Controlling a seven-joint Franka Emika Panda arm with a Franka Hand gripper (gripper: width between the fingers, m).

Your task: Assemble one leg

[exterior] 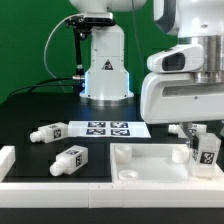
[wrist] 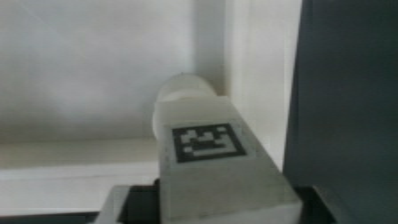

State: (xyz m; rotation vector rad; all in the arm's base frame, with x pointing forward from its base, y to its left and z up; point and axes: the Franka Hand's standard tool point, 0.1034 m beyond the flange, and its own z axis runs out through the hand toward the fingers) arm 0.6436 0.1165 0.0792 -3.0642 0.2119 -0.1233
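My gripper (exterior: 203, 148) is shut on a leg (exterior: 207, 153), a chunky white peg with a black-and-white tag. It holds the leg roughly upright over the right part of the large white panel (exterior: 150, 160). In the wrist view the leg (wrist: 210, 140) fills the middle, tag facing the camera, and runs down between my gripper's (wrist: 222, 205) fingers, with the panel's white surface (wrist: 89, 90) behind it. I cannot tell whether the leg's far end touches the panel. Three more legs lie loose on the black table: one (exterior: 48, 131) at the exterior view's left, one (exterior: 68, 158) nearer the front, one at the right behind my gripper.
The marker board (exterior: 108, 128) lies flat behind the panel, in front of the robot base (exterior: 105, 75). A white rail (exterior: 6, 160) stands at the exterior view's left edge, and another runs along the front (exterior: 90, 195). A dark area (wrist: 347, 100) lies beside the panel in the wrist view.
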